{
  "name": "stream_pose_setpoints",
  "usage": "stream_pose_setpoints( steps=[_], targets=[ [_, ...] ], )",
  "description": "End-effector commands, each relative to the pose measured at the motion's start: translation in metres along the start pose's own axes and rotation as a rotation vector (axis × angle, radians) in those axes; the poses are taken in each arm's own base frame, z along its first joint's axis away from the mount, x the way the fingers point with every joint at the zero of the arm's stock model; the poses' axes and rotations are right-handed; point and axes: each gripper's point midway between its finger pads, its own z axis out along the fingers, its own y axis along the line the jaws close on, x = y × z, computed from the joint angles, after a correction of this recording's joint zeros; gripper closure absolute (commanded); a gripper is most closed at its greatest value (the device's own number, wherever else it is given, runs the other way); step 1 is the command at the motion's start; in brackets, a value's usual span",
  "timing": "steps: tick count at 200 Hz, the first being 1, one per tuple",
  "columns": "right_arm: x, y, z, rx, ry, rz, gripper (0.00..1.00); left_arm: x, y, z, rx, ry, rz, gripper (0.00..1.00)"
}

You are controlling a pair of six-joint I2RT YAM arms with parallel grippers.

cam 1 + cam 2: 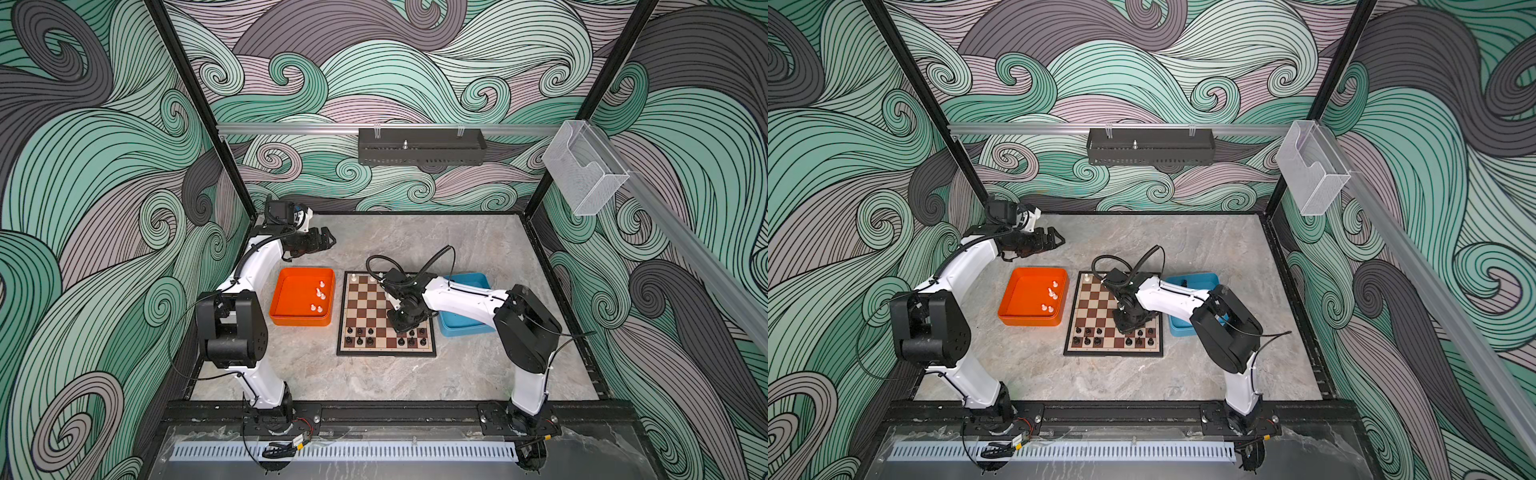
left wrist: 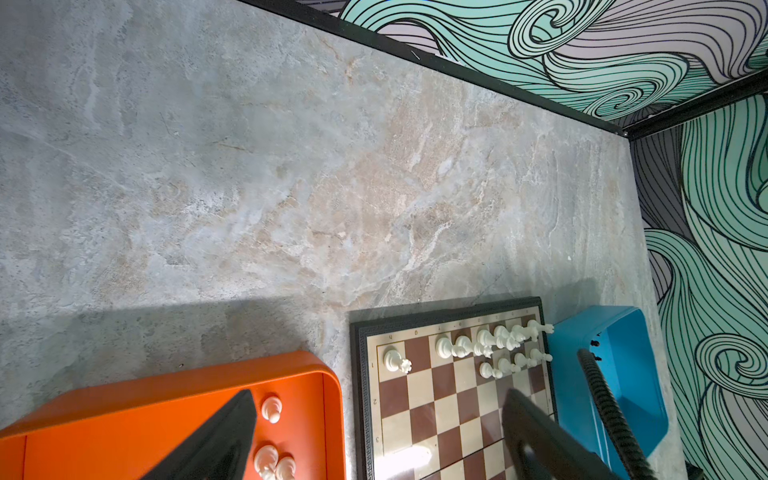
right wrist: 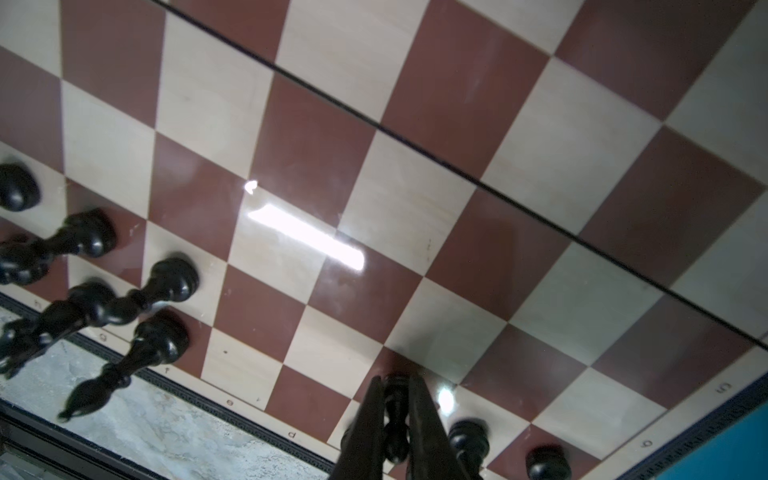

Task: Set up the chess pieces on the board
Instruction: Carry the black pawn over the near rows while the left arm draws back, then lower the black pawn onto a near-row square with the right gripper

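Glossy board [image 3: 316, 137], shiny black pieces [image 3: 166, 286], matt stone-look tabletop [image 2: 249, 166].

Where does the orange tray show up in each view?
Top view: orange tray left of the board.
Top view: same spot, left of the board.
Left wrist: in view, alongside the board's framed edge.
Right wrist: not in it.
Shared landmark: the board, visible in all four.

right claw [image 1: 401, 327]: over board [image 1: 365, 309] by black pieces [image 1: 360, 331], seemingly closed | left claw [image 1: 330, 240]: spread, behind orange tray [image 1: 291, 291]
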Motion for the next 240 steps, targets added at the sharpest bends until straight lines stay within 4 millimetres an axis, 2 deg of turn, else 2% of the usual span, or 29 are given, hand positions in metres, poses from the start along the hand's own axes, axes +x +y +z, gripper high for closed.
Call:
stream_pose_setpoints(
  steps=[1,240],
  targets=[
    [0.0074,-0.0029,0.0065,0.016,0.025,0.016,0.86,-0.0058,0.0,-0.0013,0.016,-0.01,-0.008,0.06],
    [0.0105,-0.0105,0.0025,0.059,0.018,0.036,0.86,-0.0063,-0.0005,-0.0017,0.021,-0.011,-0.013,0.06]
  ],
)
